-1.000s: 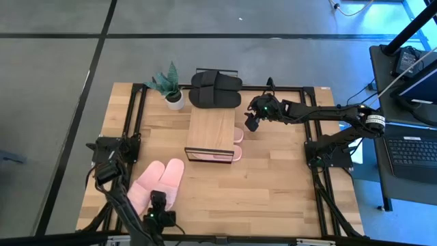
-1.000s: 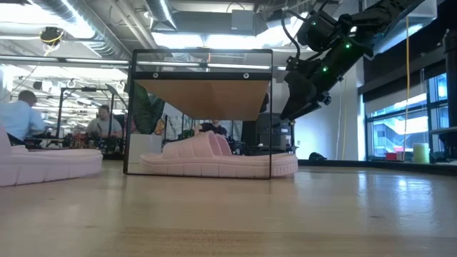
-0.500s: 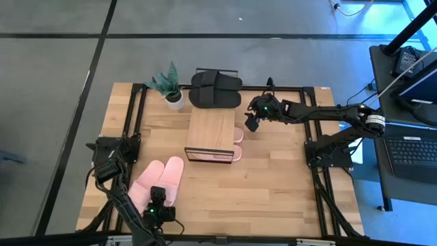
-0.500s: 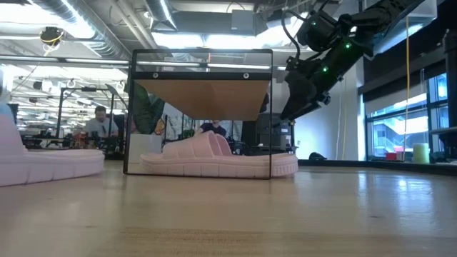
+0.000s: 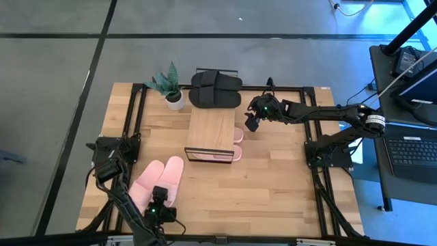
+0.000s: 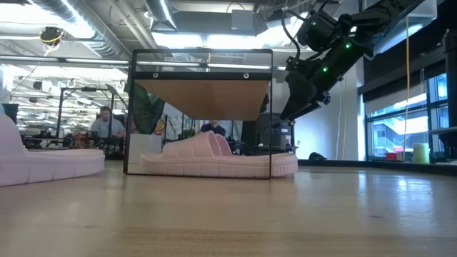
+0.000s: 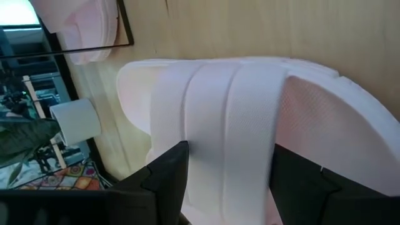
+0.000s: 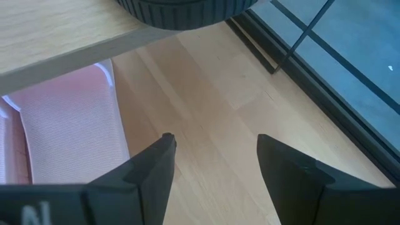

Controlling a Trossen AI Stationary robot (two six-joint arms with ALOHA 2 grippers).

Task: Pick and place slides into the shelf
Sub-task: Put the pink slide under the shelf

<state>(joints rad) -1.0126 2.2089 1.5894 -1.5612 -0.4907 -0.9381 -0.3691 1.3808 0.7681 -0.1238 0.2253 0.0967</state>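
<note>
Plant (image 5: 168,83) at the bench's (image 5: 273,198) far left corner, clear of the work. Nearer the front, left tool (image 5: 160,202) low over the loose pink pair (image 5: 158,183), fingers (image 7: 167,178) spread either side of one strap (image 7: 225,125), not yet closed on it: placed, by the look of it, for a grasp. In the middle, shelf (image 5: 213,128) with another pink pair (image 6: 218,158) already tucked beneath its board; black pair (image 5: 216,88) lying on top of it at the back. To the right, right tool (image 5: 251,123) hanging open and empty just beside the shelf's edge, above the bench, holding nothing.
</note>
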